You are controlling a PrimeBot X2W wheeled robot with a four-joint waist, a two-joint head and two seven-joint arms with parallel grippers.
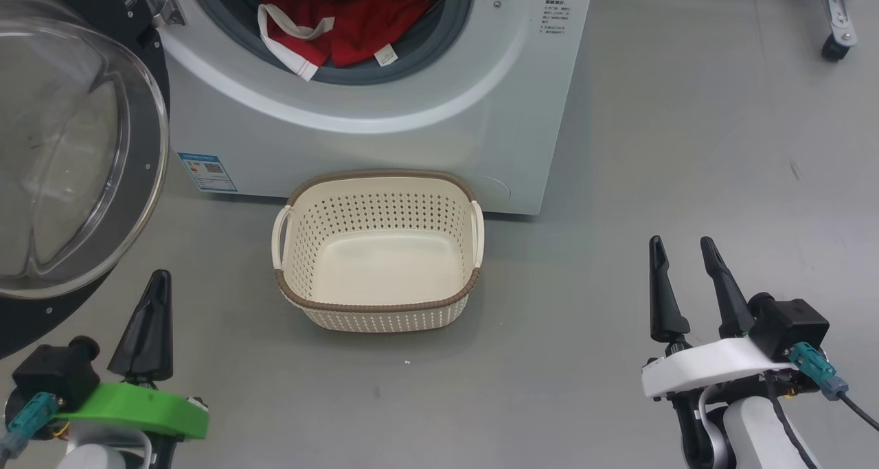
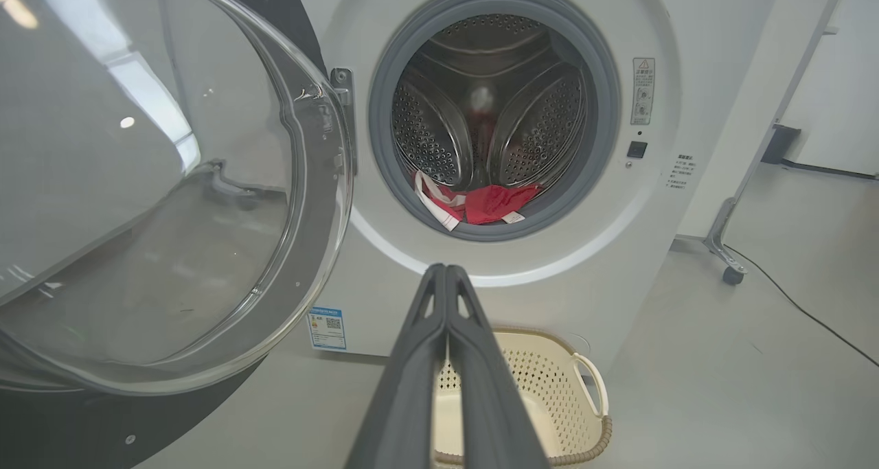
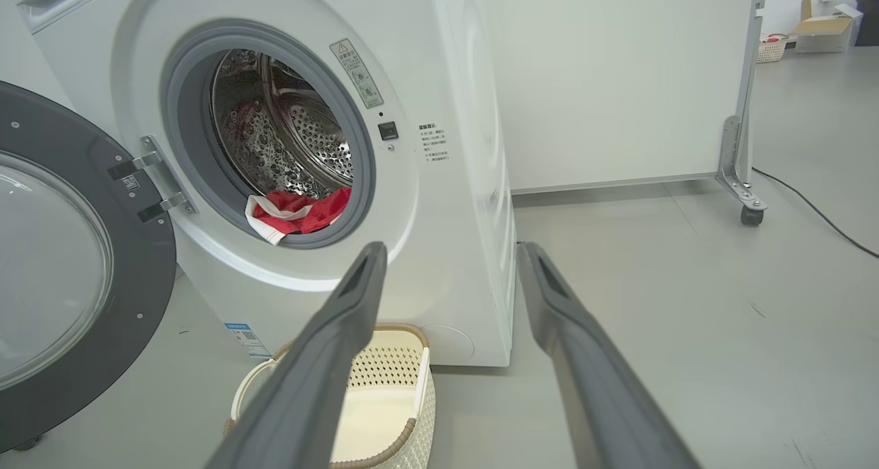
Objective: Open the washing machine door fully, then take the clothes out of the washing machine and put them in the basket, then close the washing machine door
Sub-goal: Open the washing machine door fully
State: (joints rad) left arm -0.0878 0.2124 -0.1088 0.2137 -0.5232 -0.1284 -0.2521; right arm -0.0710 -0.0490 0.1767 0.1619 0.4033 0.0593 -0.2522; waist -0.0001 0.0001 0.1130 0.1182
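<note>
The washing machine point(image 1: 384, 139) stands at the back with its door point(image 1: 62, 160) swung wide open to the left, glass bowl bulging toward me. Red clothes point(image 1: 343, 26) with white trim lie at the drum's front lip, spilling onto the grey gasket; the clothes point(image 2: 484, 201) and the clothes point(image 3: 295, 211) show in both wrist views too. The cream basket point(image 1: 378, 249) sits empty on the floor right before the machine. My left gripper point(image 1: 156, 283) is shut and empty, low at the left beside the door. My right gripper point(image 1: 683, 249) is open and empty, right of the basket.
Grey floor point(image 1: 687, 146) spreads to the right. A white panel stand on castors point(image 3: 748, 211) stands right of the machine, with a black cable point(image 3: 817, 215) trailing across the floor. The open door point(image 2: 158, 180) takes up the room to the left.
</note>
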